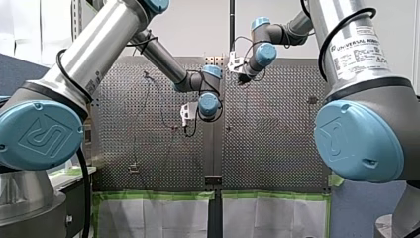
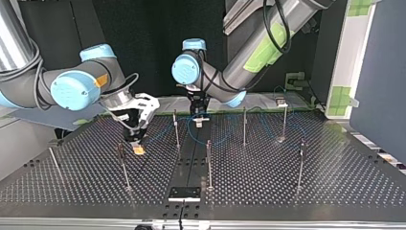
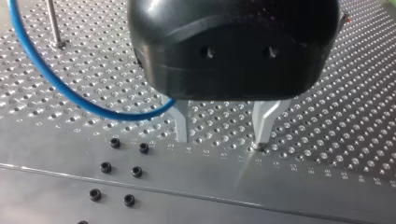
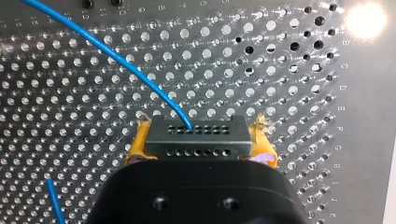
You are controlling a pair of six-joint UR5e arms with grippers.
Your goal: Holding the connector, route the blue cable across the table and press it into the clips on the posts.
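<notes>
In the right wrist view, the right pincer [image 4: 200, 131] is clamped by its yellow pads [image 4: 138, 142] on the dark connector [image 4: 205, 142], high over the counter [image 4: 322, 140]. The blue cable [image 4: 140, 71] leaves the connector's face. The block looks rigid and light, so it is probably the only sound hold. The thin cable looks limp and springy and would likely slip or kink if gripped.

In the left wrist view, the left pincer [image 3: 219, 140] has its metal fingers apart and empty, close to the counter, with a cable loop beside one finger.

In the top view, the connector sits over the middle of the counter's left half and the cable winds among the posts [image 2: 208, 163] along the far edge. The near half has posts too and the lanes between posts are narrow.

In the front view, both arms reach over the counter's middle.
</notes>
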